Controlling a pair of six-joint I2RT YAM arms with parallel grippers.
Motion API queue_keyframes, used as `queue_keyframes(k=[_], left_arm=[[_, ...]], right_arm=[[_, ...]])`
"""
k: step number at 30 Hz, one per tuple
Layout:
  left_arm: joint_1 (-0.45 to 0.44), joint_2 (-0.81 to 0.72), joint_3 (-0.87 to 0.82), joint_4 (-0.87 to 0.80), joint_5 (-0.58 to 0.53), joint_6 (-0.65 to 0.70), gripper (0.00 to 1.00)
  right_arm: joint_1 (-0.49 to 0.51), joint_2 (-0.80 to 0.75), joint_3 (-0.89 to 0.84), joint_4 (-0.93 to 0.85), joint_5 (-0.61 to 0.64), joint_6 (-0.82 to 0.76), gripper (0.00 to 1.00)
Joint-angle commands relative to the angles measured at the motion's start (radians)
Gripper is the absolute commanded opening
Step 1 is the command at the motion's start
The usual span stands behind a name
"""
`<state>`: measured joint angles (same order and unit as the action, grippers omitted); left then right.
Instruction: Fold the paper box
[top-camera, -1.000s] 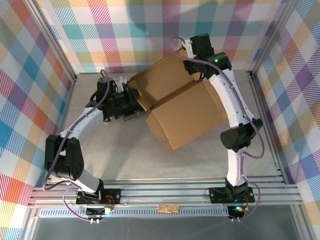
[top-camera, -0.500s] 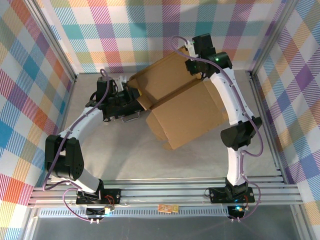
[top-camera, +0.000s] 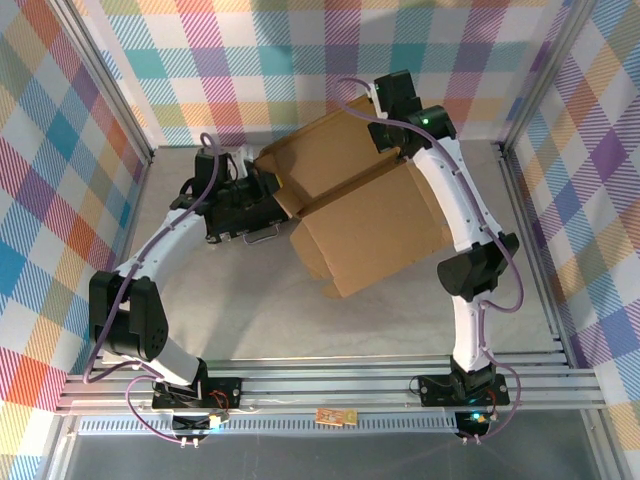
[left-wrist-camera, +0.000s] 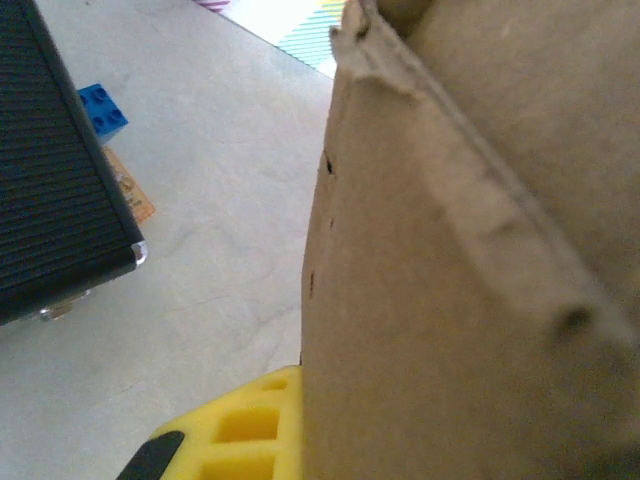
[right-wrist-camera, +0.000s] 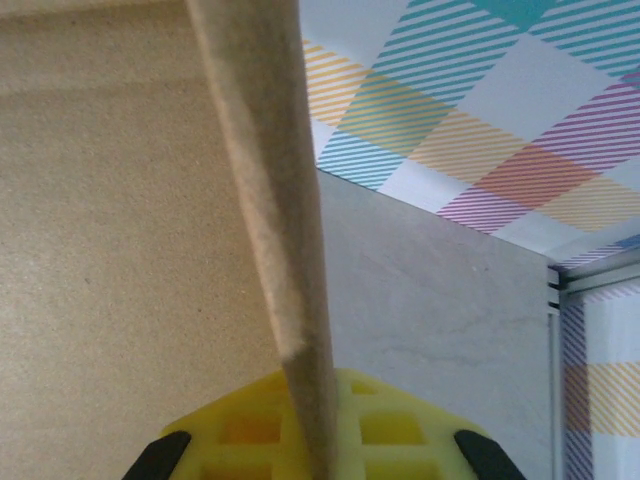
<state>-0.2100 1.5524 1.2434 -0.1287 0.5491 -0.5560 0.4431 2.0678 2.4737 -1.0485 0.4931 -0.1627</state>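
Right gripper: newly pinched onto the far edge of the paper box.
Left gripper: clamped on its left flap, as before.
Position: paper box barely shifted.

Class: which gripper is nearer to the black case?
Left. The left gripper holds the box edge right beside the case. The right gripper pinches the box's far flap, across the cardboard from the case.
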Motion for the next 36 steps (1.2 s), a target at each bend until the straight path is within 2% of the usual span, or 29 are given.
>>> queue_keyframes(k=[1,3,6,12,16,19,21,23,27,32,36], left_arm=[[-0.023,-0.04,0.075,-0.17,-0.203,0.021,0.0],[-0.046,-0.043,0.097,-0.256,-0.328,0.018,0.0],[-0.082,-0.045,0.121,-0.344,-0.495,0.015,0.0],[-0.12,-0.012,0.172,-0.46,-0.676,0.026,0.0],[-0.141,0.018,0.22,-0.548,-0.778,0.045,0.0],[-0.141,0.003,0.158,-0.437,-0.683,0.073,0.0],[-0.139,0.009,0.128,-0.383,-0.599,0.082,0.0],[-0.138,0.016,0.104,-0.362,-0.563,0.085,0.0],[-0.125,0.038,0.054,-0.323,-0.526,0.082,0.0],[-0.106,0.082,0.028,-0.293,-0.511,0.08,0.0],[-0.098,0.122,0.01,-0.258,-0.499,0.079,0.06]], right_arm=[[0.002,0.021,0.033,-0.017,0.209,0.045,0.0],[0.013,0.026,0.036,-0.031,0.282,0.083,0.0],[0.031,0.025,0.059,-0.075,0.305,0.153,0.0],[0.079,0.023,0.066,-0.151,0.355,0.233,0.0],[0.082,0.023,0.06,-0.192,0.343,0.27,0.0],[0.081,0.004,0.019,-0.173,0.265,0.273,0.0],[0.081,-0.032,-0.062,-0.129,0.225,0.272,0.0],[0.082,-0.065,-0.149,-0.081,0.222,0.27,0.0],[0.081,-0.098,-0.271,0.012,0.17,0.252,0.0],[0.081,-0.058,-0.273,0.029,0.151,0.266,0.0],[0.082,-0.039,-0.292,0.072,0.137,0.269,0.0]])
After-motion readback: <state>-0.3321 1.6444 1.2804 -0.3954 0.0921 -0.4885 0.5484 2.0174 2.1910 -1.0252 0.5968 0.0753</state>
